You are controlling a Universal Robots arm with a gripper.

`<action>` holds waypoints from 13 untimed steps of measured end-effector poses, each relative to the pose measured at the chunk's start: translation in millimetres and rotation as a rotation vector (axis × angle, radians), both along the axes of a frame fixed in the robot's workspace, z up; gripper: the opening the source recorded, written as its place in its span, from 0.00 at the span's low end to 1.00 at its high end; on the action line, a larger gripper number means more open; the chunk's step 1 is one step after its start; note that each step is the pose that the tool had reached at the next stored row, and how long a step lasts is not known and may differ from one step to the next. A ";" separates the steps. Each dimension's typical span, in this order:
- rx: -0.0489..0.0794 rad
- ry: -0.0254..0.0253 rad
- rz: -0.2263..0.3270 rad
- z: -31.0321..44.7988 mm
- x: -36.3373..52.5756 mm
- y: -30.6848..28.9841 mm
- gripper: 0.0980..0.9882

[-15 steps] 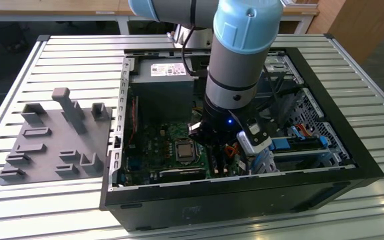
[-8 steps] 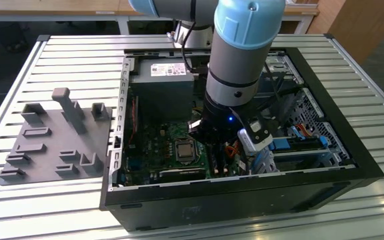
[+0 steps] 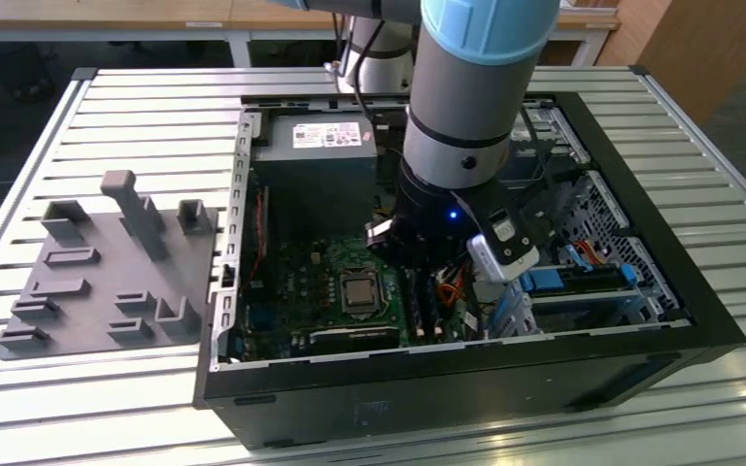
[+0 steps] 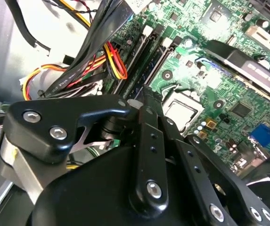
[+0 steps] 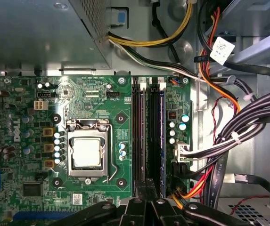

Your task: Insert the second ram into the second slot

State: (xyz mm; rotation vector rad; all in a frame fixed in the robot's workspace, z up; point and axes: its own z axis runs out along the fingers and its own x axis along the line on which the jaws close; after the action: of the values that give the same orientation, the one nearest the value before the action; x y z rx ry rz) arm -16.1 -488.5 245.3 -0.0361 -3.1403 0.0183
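Blue ram (image 5: 161,136) sat in slot (image 5: 150,141) | end effector (image 5: 146,188) narrow, fingertips over the sticks; grip unclear | risk: uneven press could leave ram tilted, unlatched.

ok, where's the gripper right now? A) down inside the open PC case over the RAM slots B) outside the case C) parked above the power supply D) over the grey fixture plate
A: the gripper sits low over the RAM slots on the motherboard, inside the PC case.

The exterior view looks down from afar; both wrist views sit close above the motherboard (image 5: 102,108).
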 end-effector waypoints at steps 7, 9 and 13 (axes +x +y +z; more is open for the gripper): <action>0.000 -0.0001 0.000 4.0 0.0 0.0 0.01; 0.000 -0.0001 0.000 4.3 0.0 0.1 0.01; 0.000 0.0000 0.000 4.4 0.0 0.0 0.01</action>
State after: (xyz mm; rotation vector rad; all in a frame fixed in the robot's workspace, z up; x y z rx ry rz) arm -16.1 -488.5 249.7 -0.0361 -3.1403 0.0185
